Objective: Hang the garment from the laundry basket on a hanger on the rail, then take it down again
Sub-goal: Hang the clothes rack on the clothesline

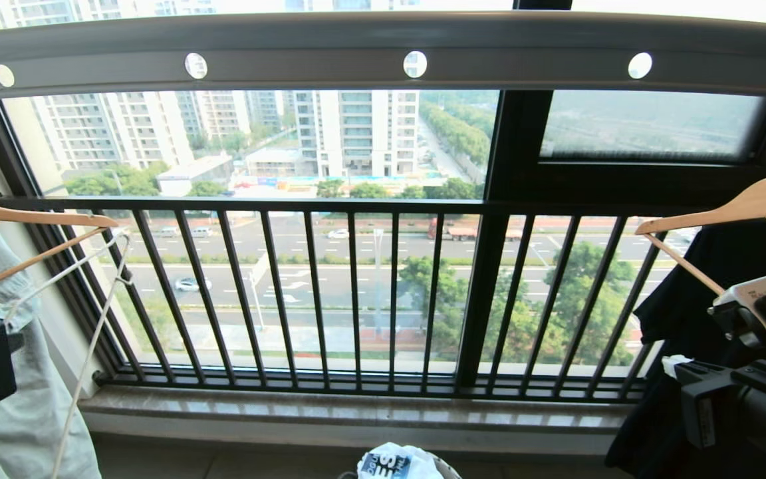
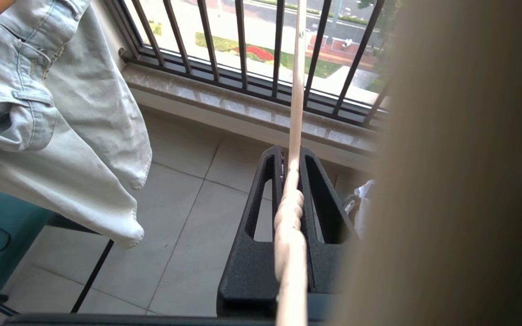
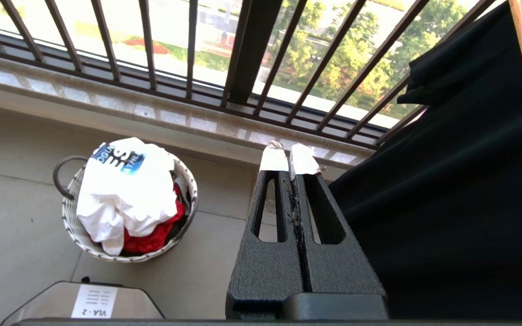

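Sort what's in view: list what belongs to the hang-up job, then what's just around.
Job: T-shirt in laundry basket; wire hanger gripped by left hand; rail.
Around: denim garment, black garment, wooden hangers, red cloth, right hand empty.

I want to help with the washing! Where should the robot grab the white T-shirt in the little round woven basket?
Grip the bunched top fold of the white T-shirt, coming from above. It is heaped over the rim of the white woven basket, so that fold is the most exposed part.
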### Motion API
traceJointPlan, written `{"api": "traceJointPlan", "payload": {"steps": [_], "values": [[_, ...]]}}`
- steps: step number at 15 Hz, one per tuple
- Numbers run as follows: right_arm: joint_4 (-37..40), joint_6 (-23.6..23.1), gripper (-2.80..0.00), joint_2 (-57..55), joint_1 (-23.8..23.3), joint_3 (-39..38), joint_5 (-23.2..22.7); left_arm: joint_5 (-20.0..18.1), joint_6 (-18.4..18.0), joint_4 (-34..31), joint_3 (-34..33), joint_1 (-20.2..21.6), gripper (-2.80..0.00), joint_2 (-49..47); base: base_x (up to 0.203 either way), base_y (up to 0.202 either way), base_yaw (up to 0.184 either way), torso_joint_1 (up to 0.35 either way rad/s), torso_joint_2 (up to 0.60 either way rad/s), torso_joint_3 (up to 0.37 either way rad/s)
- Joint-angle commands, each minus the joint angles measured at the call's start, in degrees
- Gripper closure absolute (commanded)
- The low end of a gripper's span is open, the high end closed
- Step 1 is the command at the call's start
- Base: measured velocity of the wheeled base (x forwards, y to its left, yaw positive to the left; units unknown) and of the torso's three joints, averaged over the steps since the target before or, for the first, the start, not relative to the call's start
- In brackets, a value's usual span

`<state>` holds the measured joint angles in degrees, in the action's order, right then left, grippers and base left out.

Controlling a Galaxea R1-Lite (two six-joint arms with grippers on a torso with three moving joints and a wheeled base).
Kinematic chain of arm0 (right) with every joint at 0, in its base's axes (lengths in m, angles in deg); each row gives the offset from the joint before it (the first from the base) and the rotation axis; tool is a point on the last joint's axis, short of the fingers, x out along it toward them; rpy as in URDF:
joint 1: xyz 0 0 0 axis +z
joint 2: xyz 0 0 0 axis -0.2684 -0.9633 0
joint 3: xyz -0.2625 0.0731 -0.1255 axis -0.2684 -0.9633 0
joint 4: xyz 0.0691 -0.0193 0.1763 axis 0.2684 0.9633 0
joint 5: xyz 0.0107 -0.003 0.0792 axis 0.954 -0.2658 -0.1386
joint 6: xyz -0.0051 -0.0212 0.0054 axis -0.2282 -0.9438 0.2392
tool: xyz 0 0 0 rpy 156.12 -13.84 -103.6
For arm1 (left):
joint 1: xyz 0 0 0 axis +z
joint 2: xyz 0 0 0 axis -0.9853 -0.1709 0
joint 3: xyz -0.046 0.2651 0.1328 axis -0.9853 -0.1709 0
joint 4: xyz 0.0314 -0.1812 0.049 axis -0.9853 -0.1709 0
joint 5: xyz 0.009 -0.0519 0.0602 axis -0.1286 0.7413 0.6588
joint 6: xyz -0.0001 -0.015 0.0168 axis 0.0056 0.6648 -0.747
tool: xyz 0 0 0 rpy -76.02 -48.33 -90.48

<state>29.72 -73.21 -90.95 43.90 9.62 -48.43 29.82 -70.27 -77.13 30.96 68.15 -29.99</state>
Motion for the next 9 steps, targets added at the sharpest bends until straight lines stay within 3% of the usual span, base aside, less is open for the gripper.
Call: {"api": "traceJointPlan", "payload": {"steps": [1,5,7,9], "values": [[-0.3,0.1,0.00,-2.0,0.1,0.2,-0.5,-0.2,0.1,0.0,0.8,0.0,0.00,-1.4,0.000,0.000,0.000,0.000,0.00,0.000],[-1.2,0.5,0.00,-4.9,0.1,0.5,-1.5,-1.0,0.1,-0.1,4.6,-3.5,0.00,-3.9,0.000,0.000,0.000,0.000,0.00,0.000],[-2.4,0.3,0.00,-5.5,0.1,1.7,-1.5,-5.9,0.1,-0.2,7.9,-5.8,0.00,-4.3,0.000,0.000,0.000,0.000,0.00,0.000],[-2.5,0.4,0.00,-5.8,0.7,2.6,-3.3,-13.4,0.0,-0.8,11.0,-6.0,0.00,-4.6,0.000,0.000,0.000,0.000,0.00,0.000]]}}
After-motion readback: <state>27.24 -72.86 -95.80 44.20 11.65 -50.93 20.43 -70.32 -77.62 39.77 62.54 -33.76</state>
